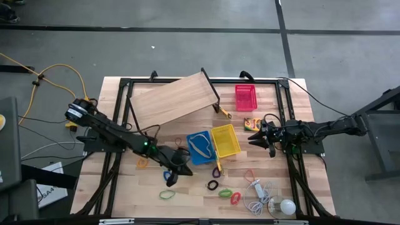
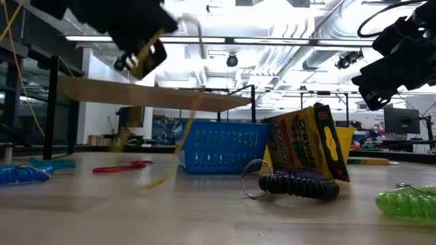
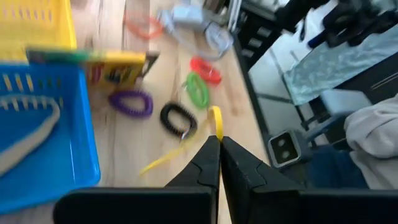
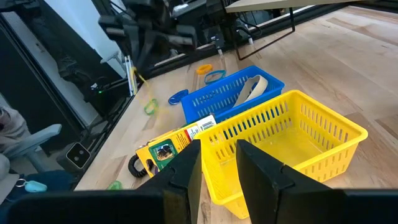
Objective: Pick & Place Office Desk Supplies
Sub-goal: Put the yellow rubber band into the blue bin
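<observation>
My left gripper (image 3: 219,144) (image 1: 179,166) is shut on a thin yellow rubber band (image 3: 186,144), above the table just near of the blue basket (image 1: 199,147). A tan band (image 3: 28,140) lies inside that basket. The yellow basket (image 4: 292,140) stands beside it, and the crayon box (image 2: 308,143) leans against its near wall. The red basket (image 1: 245,97) stands near the far edge. Black (image 3: 177,119), purple (image 3: 132,102), green (image 3: 198,89) and red (image 3: 205,70) bands lie loose on the table. My right gripper (image 4: 217,163) (image 1: 256,135) is open, to the right of the yellow basket. My left gripper pinches the yellow band at its upper bend (image 3: 216,118) between the tips of its two shut fingers, reaching in at a slant. The band hangs slack below the fingers (image 2: 191,109). I cannot tell whether its lower end (image 2: 158,178) touches the table.
A wooden board (image 1: 172,97) on black legs slants over the far left of the table. A white bulb (image 1: 287,206) with its cord lies at the near right corner. More bands (image 1: 165,194) dot the near edge. A small yellow and red object (image 1: 252,123) lies by my right gripper.
</observation>
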Controlling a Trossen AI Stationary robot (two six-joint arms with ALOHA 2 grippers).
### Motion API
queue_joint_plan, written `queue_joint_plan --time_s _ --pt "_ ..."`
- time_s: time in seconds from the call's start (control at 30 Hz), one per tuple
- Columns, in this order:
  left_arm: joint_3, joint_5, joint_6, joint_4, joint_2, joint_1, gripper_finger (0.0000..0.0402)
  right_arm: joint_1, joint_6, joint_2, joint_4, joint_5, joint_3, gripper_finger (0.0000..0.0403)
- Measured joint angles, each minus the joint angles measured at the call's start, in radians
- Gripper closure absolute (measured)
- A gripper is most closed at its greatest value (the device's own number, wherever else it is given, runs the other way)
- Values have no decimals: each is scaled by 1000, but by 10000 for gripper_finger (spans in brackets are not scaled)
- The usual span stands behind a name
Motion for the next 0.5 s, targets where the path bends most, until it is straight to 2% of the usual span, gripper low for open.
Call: queue_joint_plan --time_s 0.5 --pt "0 12 47 6 -65 18 401 0 0 0 0 0 0 314"
